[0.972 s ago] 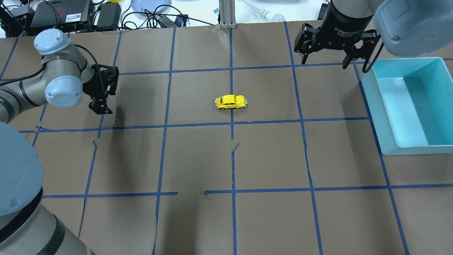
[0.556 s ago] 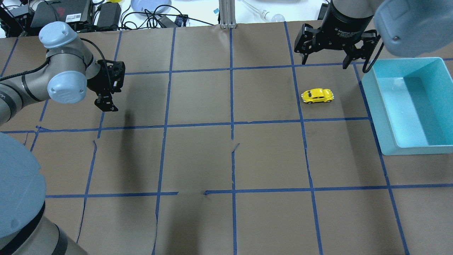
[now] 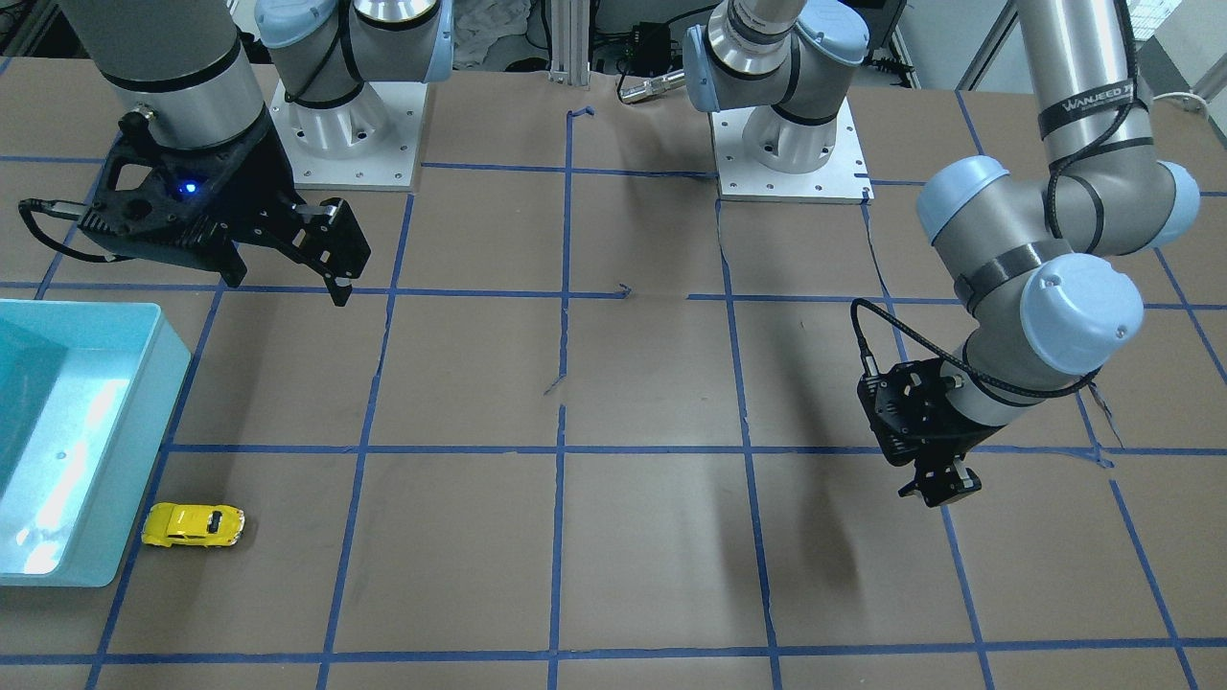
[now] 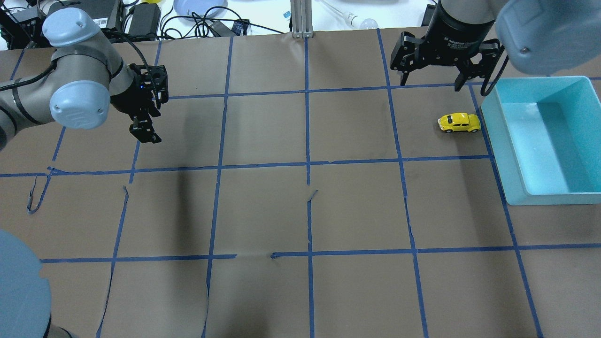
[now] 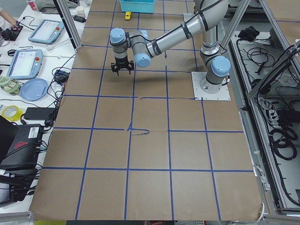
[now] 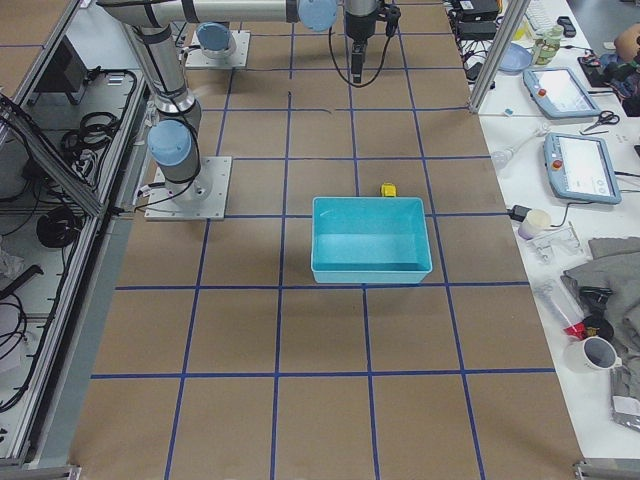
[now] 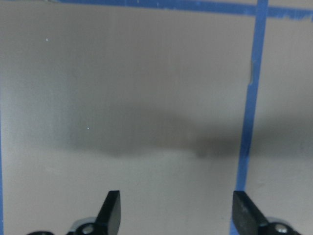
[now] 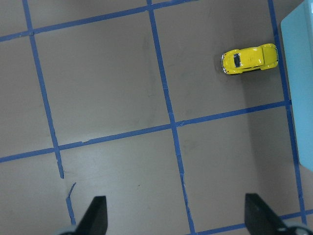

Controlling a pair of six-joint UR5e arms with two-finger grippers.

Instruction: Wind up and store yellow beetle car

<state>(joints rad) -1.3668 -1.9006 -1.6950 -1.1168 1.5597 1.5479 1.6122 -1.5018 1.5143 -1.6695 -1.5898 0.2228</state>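
Note:
The yellow beetle car (image 4: 459, 122) stands on its wheels on the brown table, free of both grippers, close beside the near wall of the teal bin (image 4: 497, 145); whether they touch I cannot tell. It also shows in the front view as the car (image 3: 193, 525) and in the right wrist view as the car (image 8: 250, 58). My right gripper (image 4: 429, 84) hangs open and empty above the table, just beyond the car. My left gripper (image 4: 145, 134) is far off at the table's left side, open and empty, as the left wrist view of the gripper (image 7: 178, 215) shows.
The teal bin (image 3: 144, 450) is empty inside. Blue tape lines grid the brown paper cover and are torn in places. Cables, tablets and a plate lie beyond the table's far edge (image 4: 300, 33). Both arm bases (image 3: 791, 144) stand on the robot's side.
The car has rolled from the table's middle to the right and stopped beside the bin. My left gripper has lifted and turned a little. The right gripper has not moved.

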